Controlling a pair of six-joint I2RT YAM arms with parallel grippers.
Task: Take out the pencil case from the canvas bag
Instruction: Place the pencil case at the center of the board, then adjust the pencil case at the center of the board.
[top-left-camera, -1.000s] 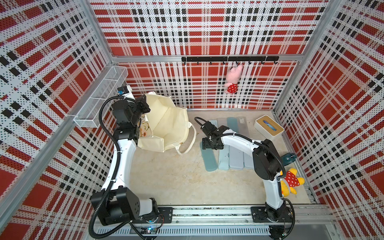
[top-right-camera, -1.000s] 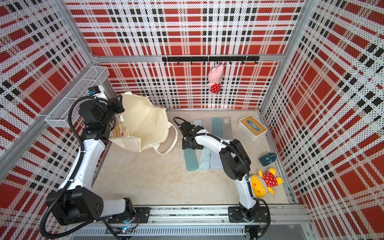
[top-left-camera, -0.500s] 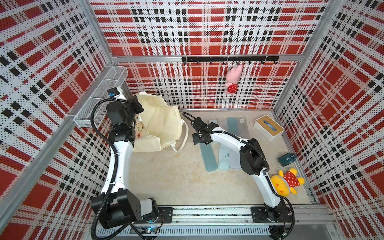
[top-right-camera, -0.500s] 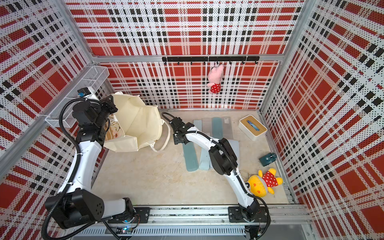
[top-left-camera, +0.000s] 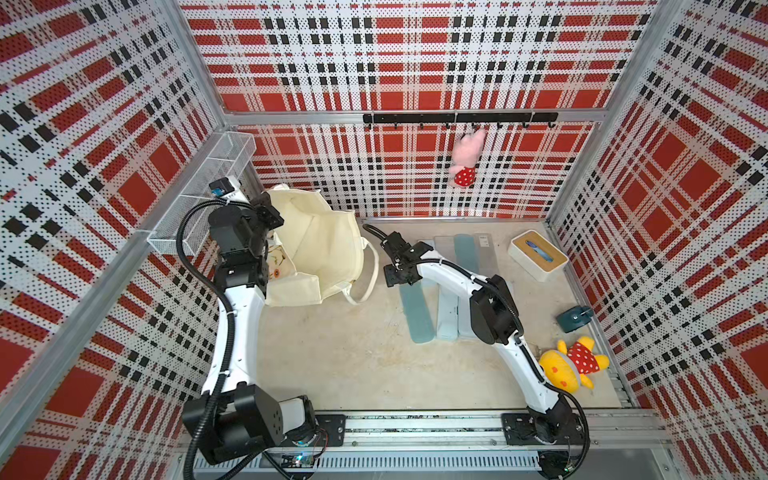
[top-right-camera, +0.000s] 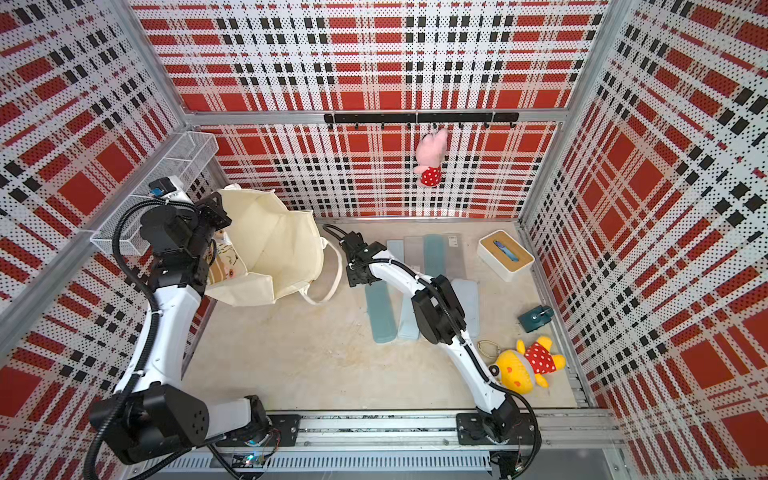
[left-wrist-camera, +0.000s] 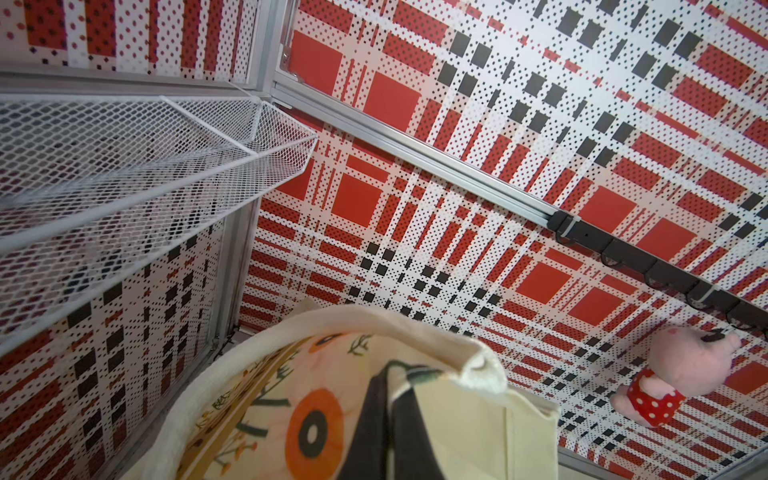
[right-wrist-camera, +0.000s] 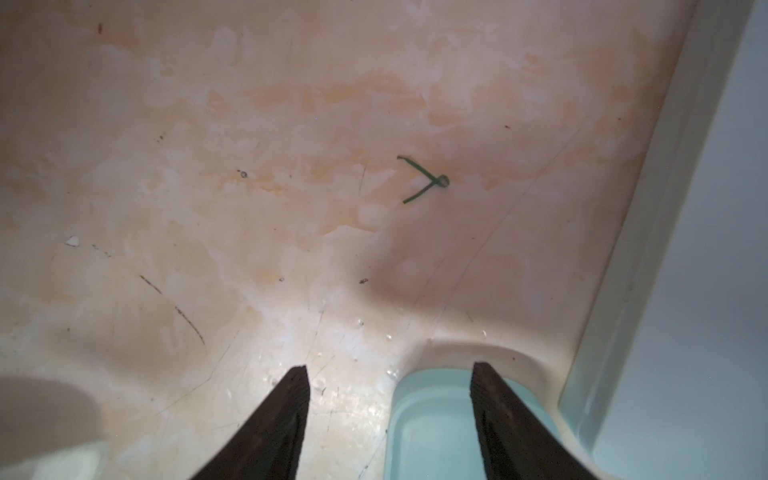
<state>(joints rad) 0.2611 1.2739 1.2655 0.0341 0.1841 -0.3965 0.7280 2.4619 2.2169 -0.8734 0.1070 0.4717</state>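
The cream canvas bag stands tilted at the back left with its mouth held up. My left gripper is shut on its printed rim. Both top views show only cream lining inside; the bag's bottom is hidden. Several flat pencil cases lie side by side on the table. The leftmost is teal. My right gripper hangs open over its far end, one finger above the case and one above bare table, holding nothing.
A white box with a wooden lid stands at the back right. A dark teal object and a yellow plush lie by the right wall. A wire basket hangs on the left wall and a pink plush on the back rail.
My left arm has pulled the bag further left toward the wall. The right gripper has moved left to the teal case's far end, and its jaws have narrowed somewhat.
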